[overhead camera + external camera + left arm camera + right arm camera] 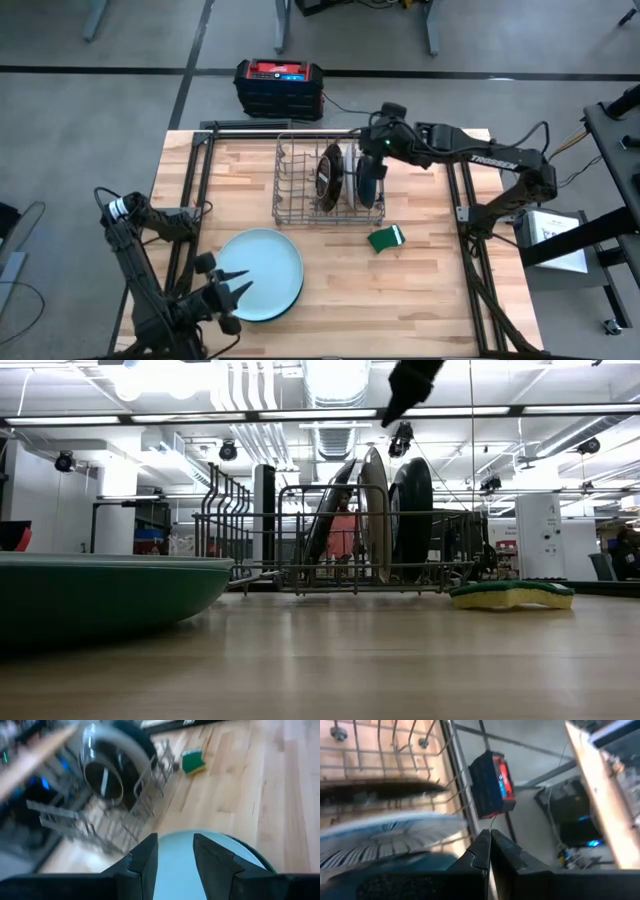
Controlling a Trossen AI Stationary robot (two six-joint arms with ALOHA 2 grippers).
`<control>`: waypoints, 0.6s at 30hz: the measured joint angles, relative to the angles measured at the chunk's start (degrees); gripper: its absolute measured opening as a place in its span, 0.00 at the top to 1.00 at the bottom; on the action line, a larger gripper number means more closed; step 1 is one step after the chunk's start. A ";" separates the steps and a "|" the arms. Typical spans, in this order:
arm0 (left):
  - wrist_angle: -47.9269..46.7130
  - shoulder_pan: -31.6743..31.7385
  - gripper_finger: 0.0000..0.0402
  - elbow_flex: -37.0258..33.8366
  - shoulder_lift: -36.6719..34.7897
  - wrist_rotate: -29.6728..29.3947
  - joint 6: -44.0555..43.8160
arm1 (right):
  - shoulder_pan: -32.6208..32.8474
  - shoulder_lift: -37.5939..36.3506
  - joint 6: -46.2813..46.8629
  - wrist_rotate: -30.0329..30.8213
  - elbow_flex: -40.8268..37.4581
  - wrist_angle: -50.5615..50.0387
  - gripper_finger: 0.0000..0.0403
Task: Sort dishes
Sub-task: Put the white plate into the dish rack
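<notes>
A large pale blue-white plate with a green outer wall lies flat on the table at the near left. My left gripper is open at its near-left rim, and its fingers frame the plate's pale face. I see no touch. A dark red-brown plate, a thin white plate and a dark teal plate stand on edge in the grey wire rack. My right gripper is shut and empty above these plates. It also shows high above the rack in the low view.
A small green white-edged sponge lies on the table just near of the rack's right end. A red and black box sits on the floor beyond the far edge. Bare wood lies right of the large plate.
</notes>
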 joint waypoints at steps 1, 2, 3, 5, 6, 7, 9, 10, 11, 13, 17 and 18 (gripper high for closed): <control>0.04 0.57 0.71 -0.08 0.00 1.65 -1.68 | 0.10 -0.81 1.39 -0.02 -1.46 -0.17 1.00; 0.00 1.16 0.71 -0.24 0.00 3.77 -3.69 | 0.33 -1.63 2.66 0.04 -2.95 -0.26 1.00; 0.00 1.70 0.71 -0.38 0.00 6.35 -5.54 | 0.60 -2.48 3.82 0.02 -4.36 -0.19 1.00; 0.02 2.66 0.71 -0.62 0.00 11.85 -9.10 | 1.52 -4.20 6.26 -0.03 -6.60 -0.52 1.00; -0.04 2.92 0.71 -0.74 0.00 14.33 -10.36 | 2.12 -5.07 7.81 -0.03 -7.44 -0.45 1.00; 0.00 3.00 0.71 -0.76 0.00 16.51 -11.11 | 2.82 -6.00 9.22 -0.04 -8.18 -0.56 1.00; 0.07 2.90 0.71 -0.76 0.04 19.50 -11.65 | 4.58 -7.70 12.03 -0.02 -9.62 -1.46 1.00; 0.30 2.73 0.71 -0.76 0.04 20.55 -11.69 | 5.59 -8.52 13.50 -0.05 -10.32 -1.85 1.00; 0.42 2.42 0.71 -0.76 0.04 21.42 -11.81 | 6.73 -9.20 14.98 -0.12 -11.03 -2.33 1.00; 0.62 2.11 0.71 -0.88 0.04 23.04 -12.54 | 9.39 -10.63 18.27 -0.50 -12.59 -2.55 1.00; 2.51 1.48 0.71 -1.97 0.04 23.38 -13.68 | 15.02 -12.49 25.97 -2.02 -14.96 -2.40 1.00; 3.53 1.46 0.71 -2.63 0.04 23.19 -13.57 | 16.59 -12.59 27.98 -2.06 -15.46 -2.41 1.00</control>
